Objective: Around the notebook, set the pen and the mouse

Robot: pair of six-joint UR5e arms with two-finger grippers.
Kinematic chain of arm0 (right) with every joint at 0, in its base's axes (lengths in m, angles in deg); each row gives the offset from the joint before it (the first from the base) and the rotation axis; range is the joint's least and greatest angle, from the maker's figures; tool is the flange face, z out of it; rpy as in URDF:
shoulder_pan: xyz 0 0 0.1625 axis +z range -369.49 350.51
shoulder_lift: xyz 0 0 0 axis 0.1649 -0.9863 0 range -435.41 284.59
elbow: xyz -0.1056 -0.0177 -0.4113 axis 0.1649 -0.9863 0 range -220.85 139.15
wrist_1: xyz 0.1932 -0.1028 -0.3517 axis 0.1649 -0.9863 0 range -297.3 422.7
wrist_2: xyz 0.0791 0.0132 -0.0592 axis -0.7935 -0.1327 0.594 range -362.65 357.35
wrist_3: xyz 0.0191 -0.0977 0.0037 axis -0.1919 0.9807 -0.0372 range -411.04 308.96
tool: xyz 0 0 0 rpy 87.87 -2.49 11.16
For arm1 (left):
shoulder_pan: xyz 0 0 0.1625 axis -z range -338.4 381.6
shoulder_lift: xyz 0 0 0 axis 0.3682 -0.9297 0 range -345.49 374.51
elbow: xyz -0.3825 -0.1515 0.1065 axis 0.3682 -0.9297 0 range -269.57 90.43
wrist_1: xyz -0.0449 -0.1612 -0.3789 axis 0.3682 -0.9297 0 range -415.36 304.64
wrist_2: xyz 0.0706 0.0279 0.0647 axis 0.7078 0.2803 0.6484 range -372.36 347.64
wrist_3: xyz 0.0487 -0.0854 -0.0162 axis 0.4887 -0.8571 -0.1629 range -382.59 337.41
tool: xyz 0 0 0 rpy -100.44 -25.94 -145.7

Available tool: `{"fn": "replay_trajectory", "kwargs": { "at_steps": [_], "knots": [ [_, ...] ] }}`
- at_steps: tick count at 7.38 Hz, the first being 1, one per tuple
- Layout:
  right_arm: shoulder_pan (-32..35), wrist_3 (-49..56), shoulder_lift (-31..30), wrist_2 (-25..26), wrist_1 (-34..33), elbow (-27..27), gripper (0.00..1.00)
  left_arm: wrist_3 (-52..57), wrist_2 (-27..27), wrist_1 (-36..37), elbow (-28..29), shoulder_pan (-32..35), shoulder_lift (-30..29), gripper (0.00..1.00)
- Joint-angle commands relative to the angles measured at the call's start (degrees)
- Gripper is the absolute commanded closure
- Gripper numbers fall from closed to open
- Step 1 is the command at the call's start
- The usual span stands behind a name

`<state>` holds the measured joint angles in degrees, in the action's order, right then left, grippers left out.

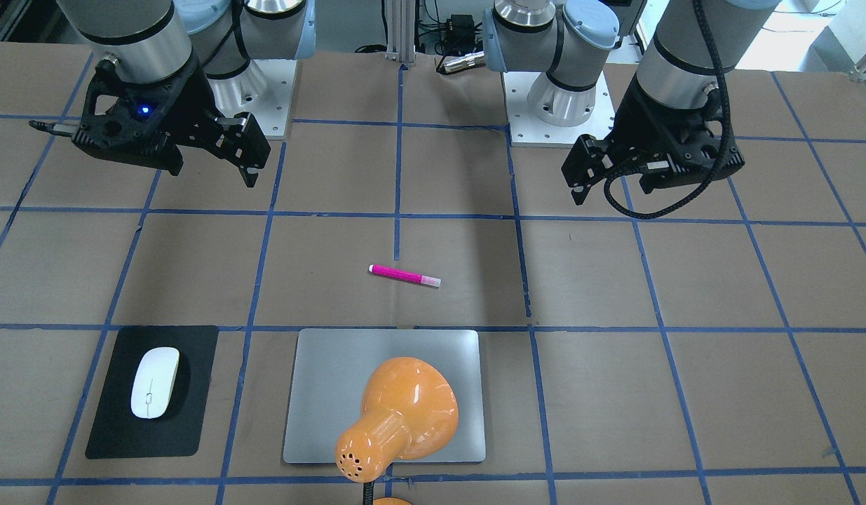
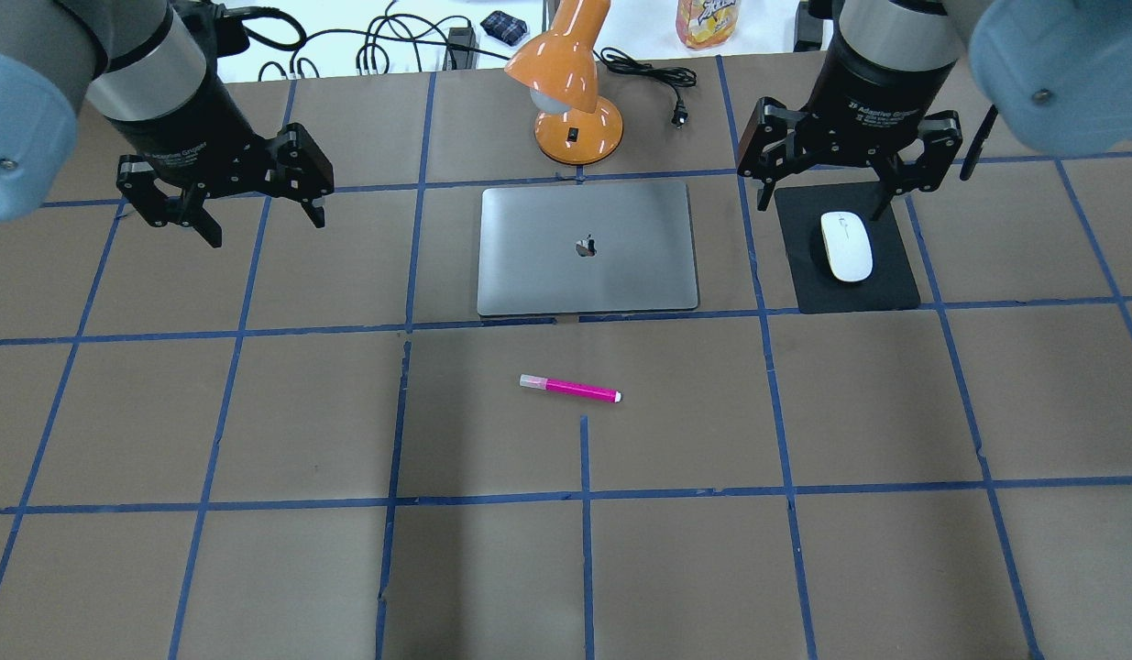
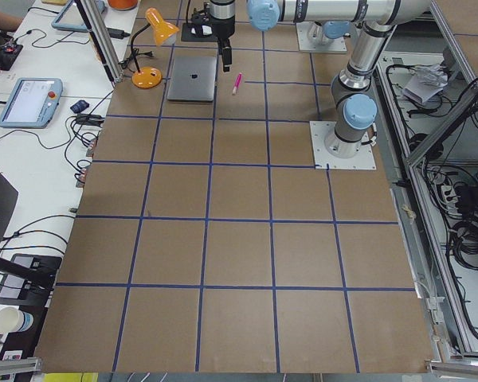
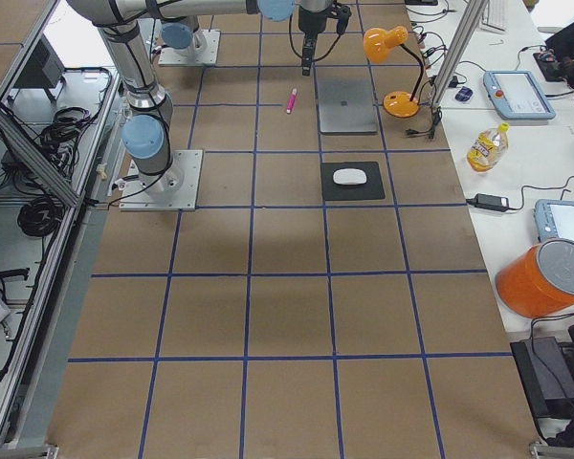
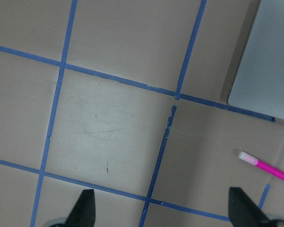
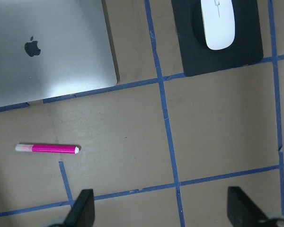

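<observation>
The magenta pen (image 2: pixel 570 390) lies flat on the brown table, a short way in front of the silver notebook (image 2: pixel 529 266). To the notebook's right, the white mouse (image 2: pixel 846 246) rests on a black mat (image 2: pixel 886 289). My left gripper (image 2: pixel 265 225) hangs open and empty above the table, left of the notebook. My right gripper (image 2: pixel 822 206) is open and empty too, hovering high above the mouse's far end. The right wrist view shows the pen (image 6: pixel 47 149), notebook (image 6: pixel 61 61) and mouse (image 6: pixel 217 26). The left wrist view shows the pen (image 5: pixel 266 166) at lower right.
An orange desk lamp (image 2: pixel 570 101) stands behind the notebook, its shade leaning over it in the front-facing view (image 1: pixel 404 414). Its cord trails off to the right at the table's back edge. Blue tape lines grid the tabletop.
</observation>
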<state>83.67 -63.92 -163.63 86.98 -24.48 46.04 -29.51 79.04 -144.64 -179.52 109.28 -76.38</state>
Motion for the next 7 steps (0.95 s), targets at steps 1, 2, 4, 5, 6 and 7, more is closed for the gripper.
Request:
{"fn": "replay_trajectory", "kwargs": {
  "at_steps": [1,2,4,5,6,7],
  "knots": [
    [0.0,0.13,-0.02,0.11,0.08,0.12,0.0,4.53,0.27,-0.19,0.82,0.21,-1.22,0.0],
    [0.0,0.13,-0.02,0.11,0.08,0.12,0.0,6.46,0.45,-0.19,0.83,0.3,-1.22,0.0],
    [0.0,0.05,-0.11,0.11,-0.01,0.12,0.0,11.1,-0.16,-0.45,0.91,0.65,-0.87,0.0],
    [0.0,0.05,-0.11,-0.07,-0.01,0.12,0.0,12.44,-0.16,-1.24,1.0,0.39,-0.61,0.0],
    [0.0,-0.04,-0.11,-0.07,-0.01,0.12,0.0,12.63,-0.25,-2.55,1.0,0.82,0.61,0.0],
    [0.0,-0.04,-0.2,-0.07,-0.01,0.03,0.0,13.15,-1.56,-4.48,1.09,1.0,1.67,0.0]
  ]
}}
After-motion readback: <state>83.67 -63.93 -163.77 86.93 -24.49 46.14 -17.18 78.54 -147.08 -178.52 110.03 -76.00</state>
